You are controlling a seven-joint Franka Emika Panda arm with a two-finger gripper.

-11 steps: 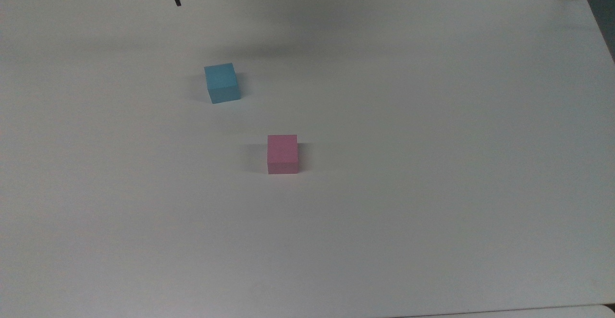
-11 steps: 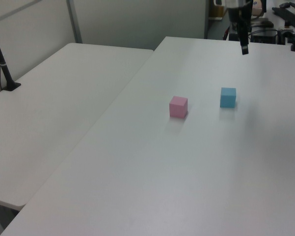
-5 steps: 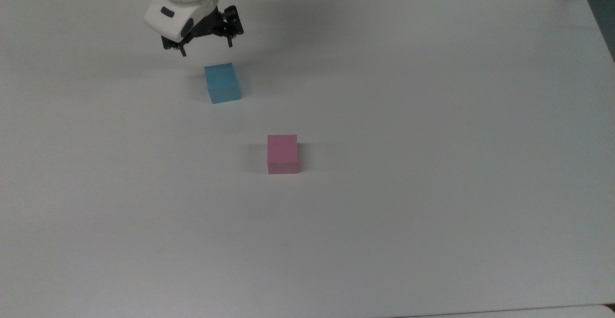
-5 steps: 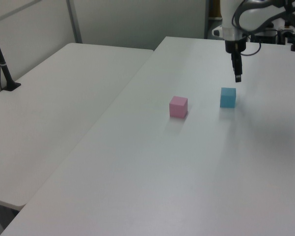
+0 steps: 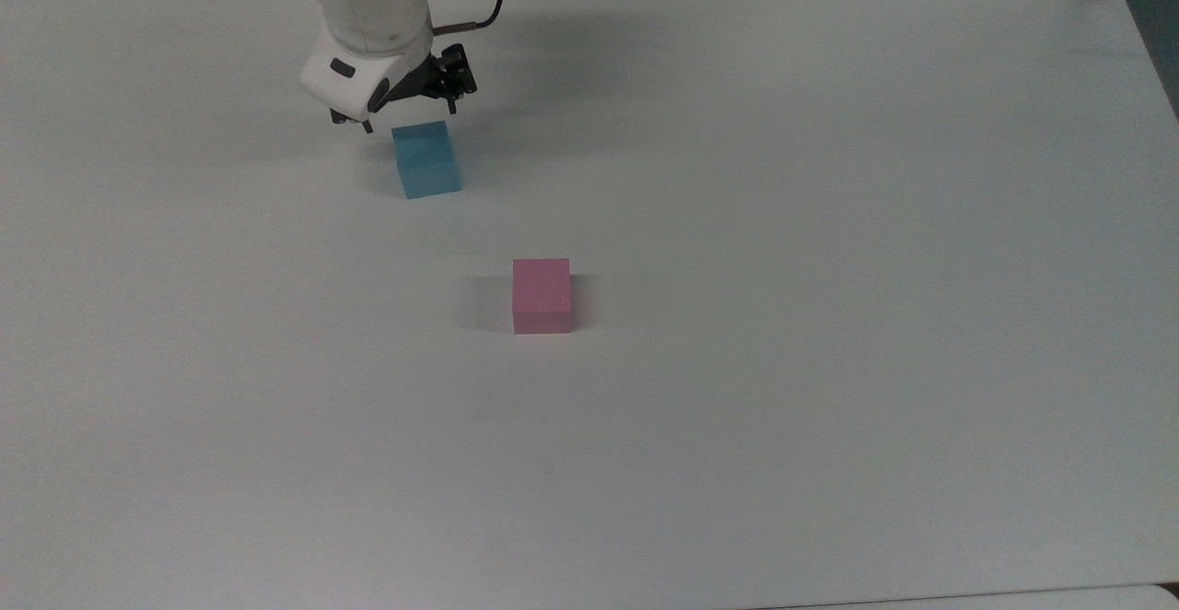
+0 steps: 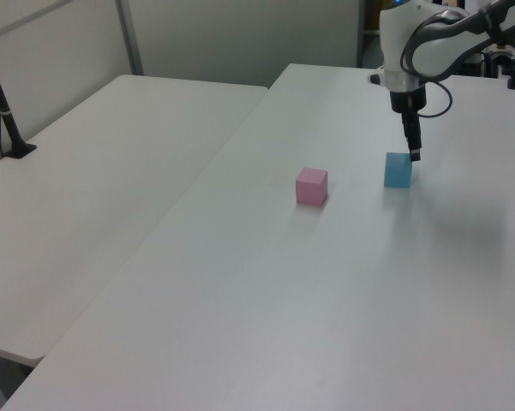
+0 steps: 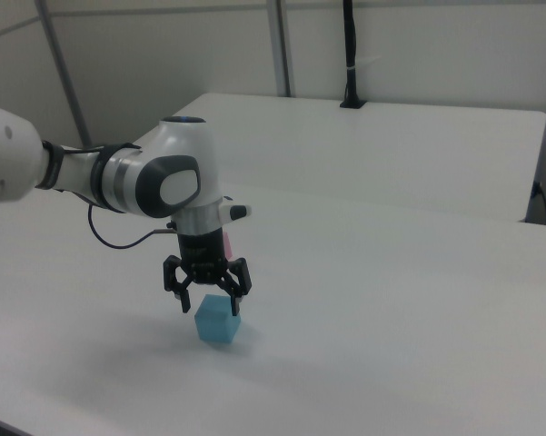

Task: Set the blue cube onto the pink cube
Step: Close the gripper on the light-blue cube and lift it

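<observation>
In the top view, the white arm's upper part was cut off by the frame edge. The gripper [image 5: 412, 115] hung just above the blue cube [image 5: 426, 160], its fingers spread wide and holding nothing. That cube, a plain matte cyan block, sat on the white table [image 5: 829, 315]. The pink cube [image 5: 542, 295] stood well apart from it, lower and to the top view's right.

In the left view, the gripper [image 6: 414, 154] appeared edge-on, so its spread was hard to judge; its tip overlapped the blue cube's [image 6: 398, 170] top corner. The pink cube [image 6: 311, 186] sat to the left view's left.

In the right view, the open gripper [image 7: 209, 303] straddled the blue cube's [image 7: 217, 321] top, and the arm hid most of the pink cube.
</observation>
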